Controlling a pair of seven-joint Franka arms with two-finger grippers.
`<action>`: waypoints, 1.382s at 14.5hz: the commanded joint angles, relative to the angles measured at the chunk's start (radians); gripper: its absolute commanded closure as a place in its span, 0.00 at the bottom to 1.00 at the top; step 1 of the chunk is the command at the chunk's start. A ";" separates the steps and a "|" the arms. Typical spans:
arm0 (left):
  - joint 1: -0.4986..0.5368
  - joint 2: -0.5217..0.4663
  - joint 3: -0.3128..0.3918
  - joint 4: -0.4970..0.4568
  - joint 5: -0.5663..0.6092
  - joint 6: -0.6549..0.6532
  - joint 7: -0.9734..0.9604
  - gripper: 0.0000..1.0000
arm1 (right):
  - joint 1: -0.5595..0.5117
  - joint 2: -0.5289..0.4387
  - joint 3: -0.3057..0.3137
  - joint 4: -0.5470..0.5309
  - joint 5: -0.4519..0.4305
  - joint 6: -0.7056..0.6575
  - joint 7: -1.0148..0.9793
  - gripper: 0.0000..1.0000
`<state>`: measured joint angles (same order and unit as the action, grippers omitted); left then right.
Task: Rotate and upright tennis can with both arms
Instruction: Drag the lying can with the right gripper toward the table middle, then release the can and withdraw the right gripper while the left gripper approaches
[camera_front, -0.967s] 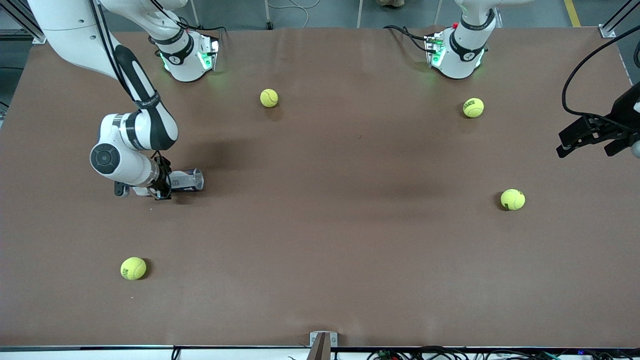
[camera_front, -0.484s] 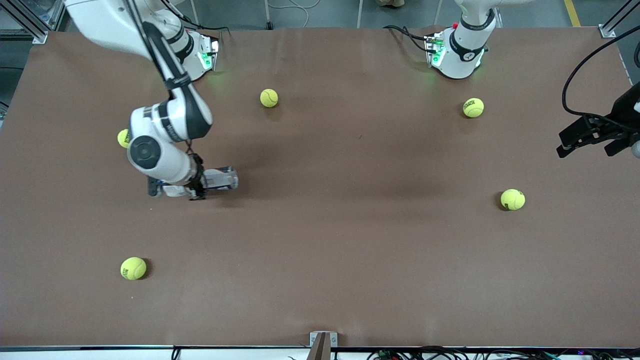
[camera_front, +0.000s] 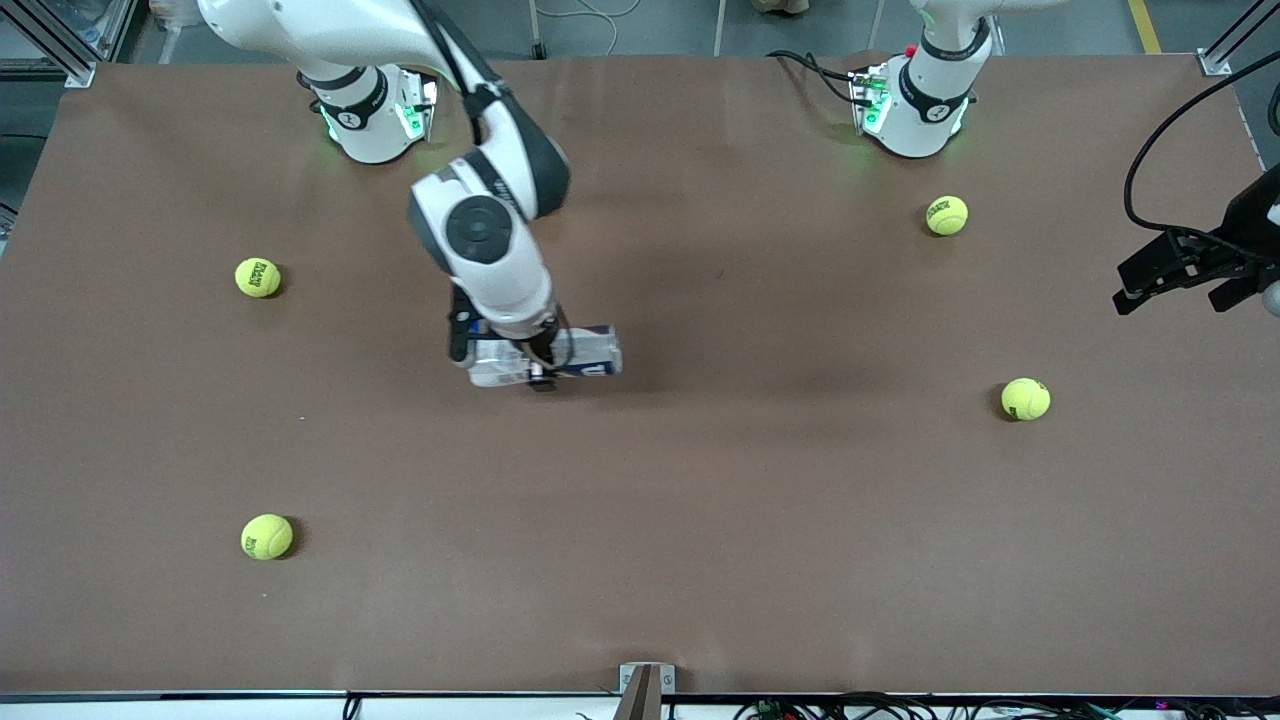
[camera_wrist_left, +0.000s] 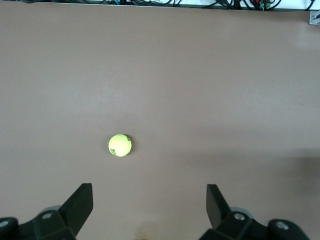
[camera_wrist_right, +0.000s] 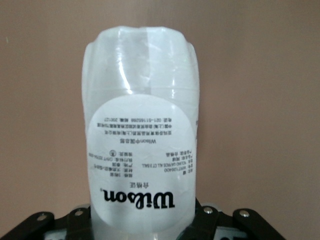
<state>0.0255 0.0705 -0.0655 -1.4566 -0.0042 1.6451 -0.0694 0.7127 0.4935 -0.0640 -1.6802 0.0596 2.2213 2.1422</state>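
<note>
The tennis can (camera_front: 585, 355) is a clear tube with a white and navy label. It lies on its side, held in my right gripper (camera_front: 535, 362), near the middle of the table. In the right wrist view the can (camera_wrist_right: 141, 150) fills the picture, with the jaws shut round its lower end. My left gripper (camera_front: 1170, 270) is open and empty, up in the air over the left arm's end of the table. In the left wrist view its fingertips (camera_wrist_left: 80, 200) stand wide apart over bare table with a tennis ball (camera_wrist_left: 120, 145) below.
Several yellow-green tennis balls lie about: one (camera_front: 257, 277) and one (camera_front: 266, 536) toward the right arm's end, one (camera_front: 946, 215) and one (camera_front: 1025, 398) toward the left arm's end. The brown table (camera_front: 760, 520) is otherwise bare.
My right arm has carried the can from the right arm's end toward the middle of the table. It now hides the ball near the bases. The left arm has not moved.
</note>
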 joint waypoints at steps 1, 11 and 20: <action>0.002 -0.009 -0.004 0.001 0.010 -0.014 -0.003 0.00 | 0.060 0.230 -0.014 0.323 0.009 -0.118 0.100 0.43; 0.002 -0.009 -0.004 0.002 0.010 -0.014 -0.003 0.00 | 0.287 0.552 -0.111 0.712 -0.004 -0.028 0.341 0.42; 0.002 -0.009 -0.004 0.001 0.010 -0.014 -0.003 0.00 | 0.350 0.639 -0.165 0.732 -0.004 -0.022 0.400 0.26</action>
<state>0.0255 0.0705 -0.0654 -1.4566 -0.0042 1.6440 -0.0694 1.0574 1.1042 -0.2098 -0.9818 0.0581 2.1990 2.5060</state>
